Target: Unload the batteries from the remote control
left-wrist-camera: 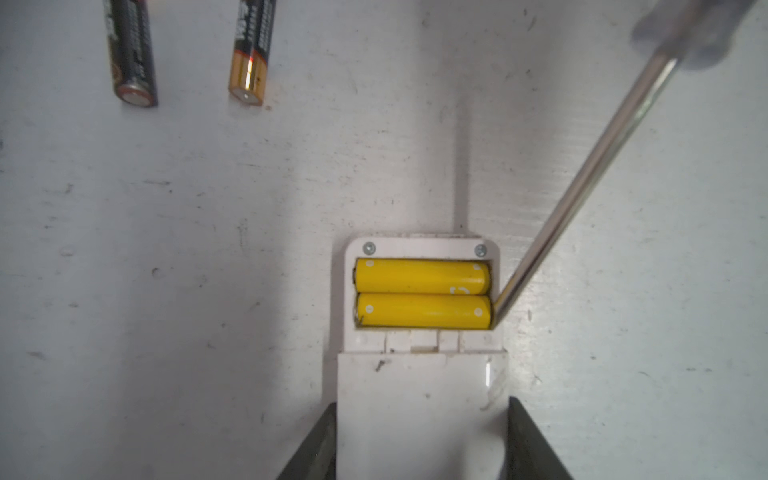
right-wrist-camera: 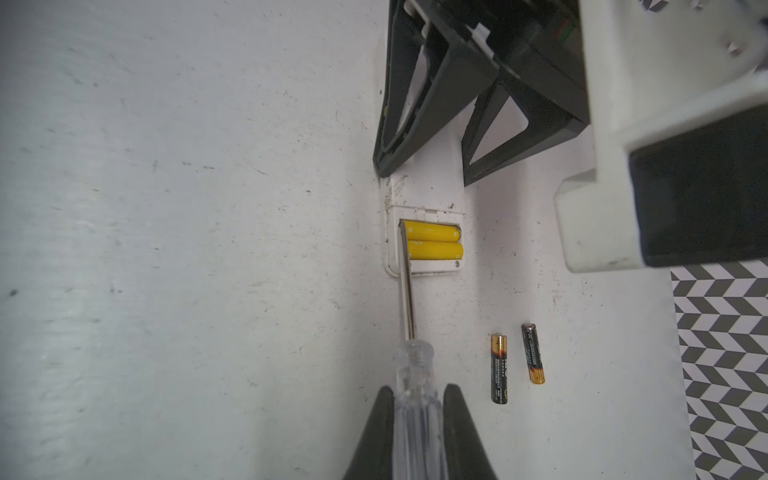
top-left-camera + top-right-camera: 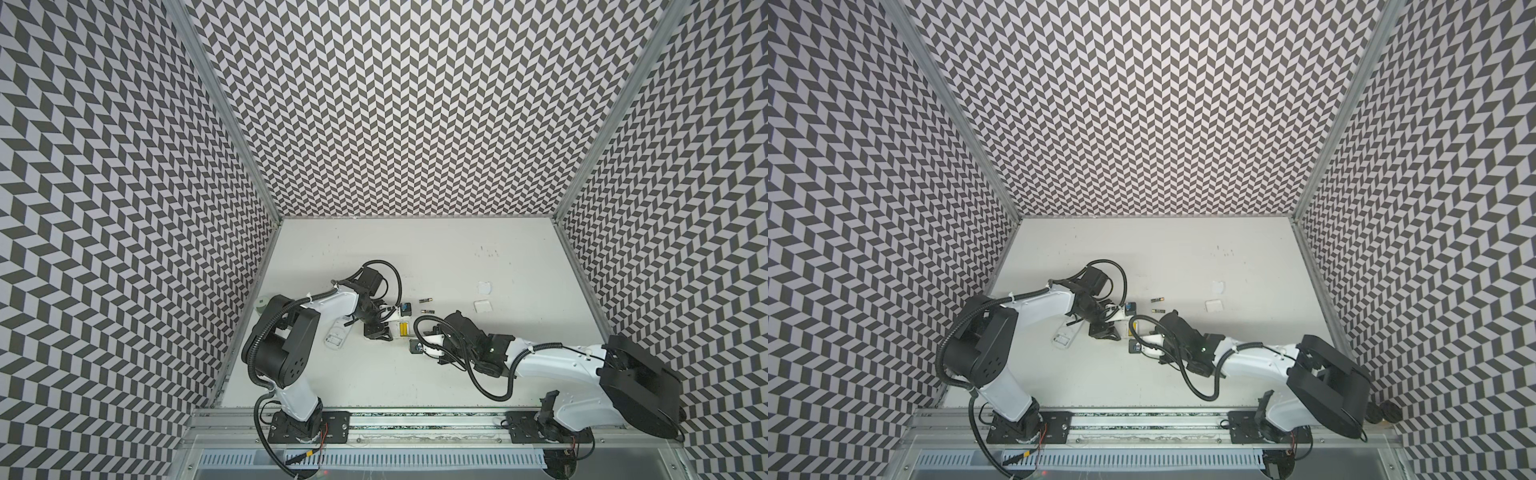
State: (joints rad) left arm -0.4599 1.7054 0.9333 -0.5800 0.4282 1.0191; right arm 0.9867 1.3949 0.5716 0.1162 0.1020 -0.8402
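I see the remote (image 1: 419,407) lying near the middle of the worktop (image 3: 374,374). In its open compartment (image 1: 422,332), two batteries (image 1: 422,276) sit side by side. The screwdriver (image 1: 582,178) tip rests there, at one battery's end. Two loose batteries (image 3: 424,299) lie just behind and right of the remote.

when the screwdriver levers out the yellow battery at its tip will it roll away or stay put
Probably rolls once free: the yellow battery is a smooth cylinder and the table is flat. It may pop out suddenly, since the screwdriver tip is wedged at its end. Likely light, so the left gripper gripping the remote should hold steady.
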